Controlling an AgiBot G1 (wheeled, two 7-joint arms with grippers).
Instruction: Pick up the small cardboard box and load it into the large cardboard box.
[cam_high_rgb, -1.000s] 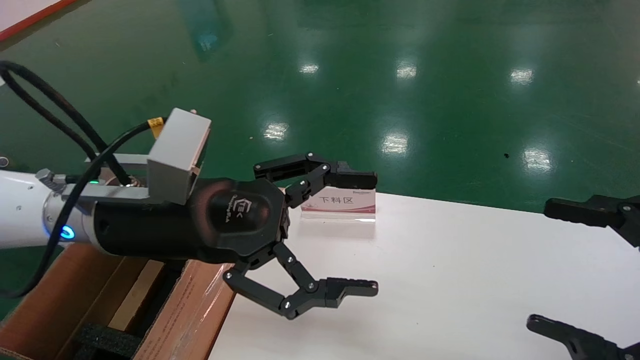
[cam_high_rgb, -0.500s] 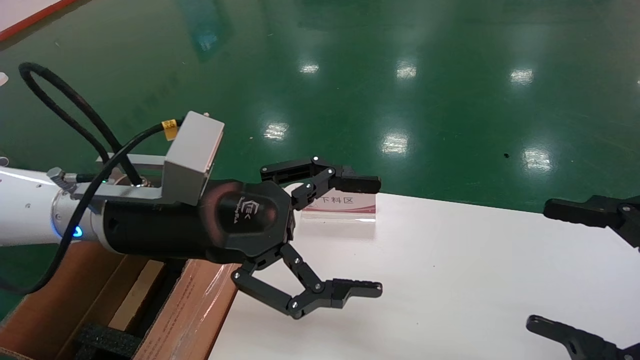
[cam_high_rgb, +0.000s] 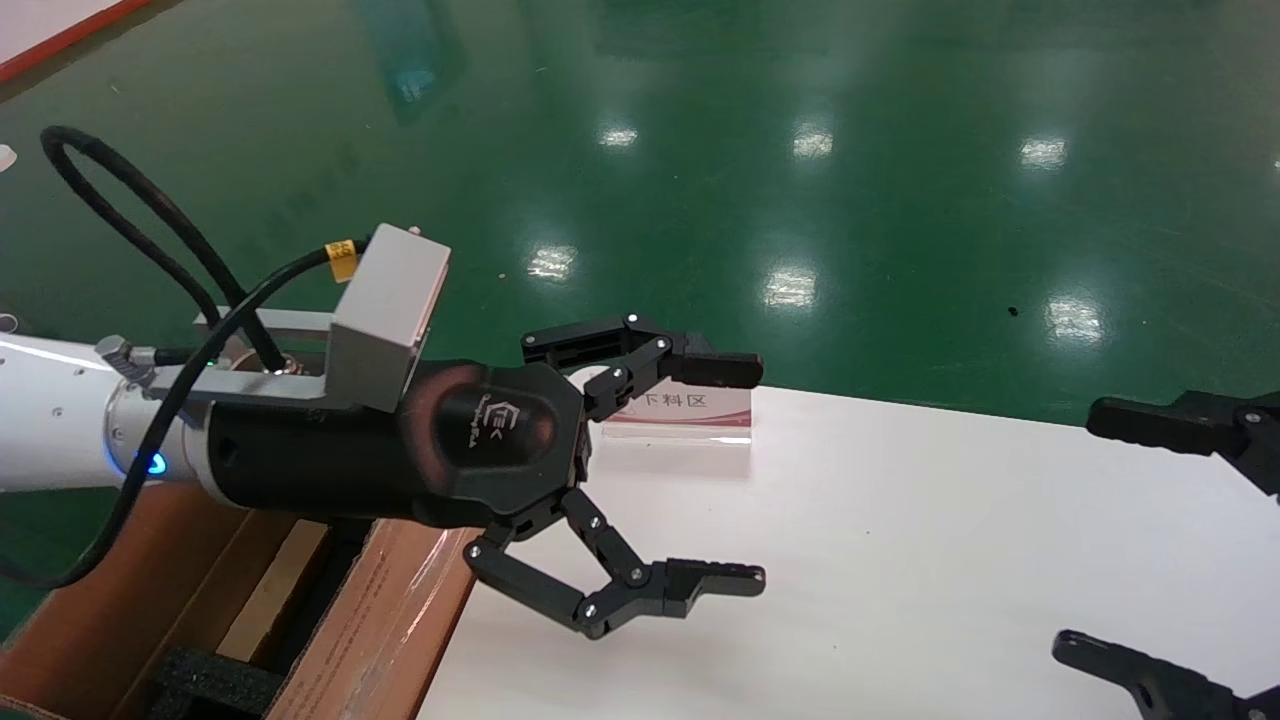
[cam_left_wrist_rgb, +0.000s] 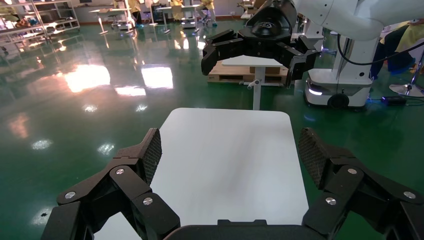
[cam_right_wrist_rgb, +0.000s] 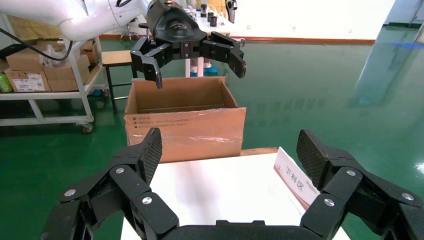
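The left tool (cam_high_rgb: 735, 470) hangs wide open and empty over the white surface (cam_high_rgb: 900, 560), beside the carton (cam_high_rgb: 380, 620). The right tool (cam_high_rgb: 1130, 540) is open at the surface's right edge. The small box is out of sight.

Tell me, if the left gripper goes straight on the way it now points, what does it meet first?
Probably nothing close. The left gripper, open, points across the white table toward the right gripper, also open, at the far end. The table between them looks bare, so that gripper seems first in line, though depth is unclear.
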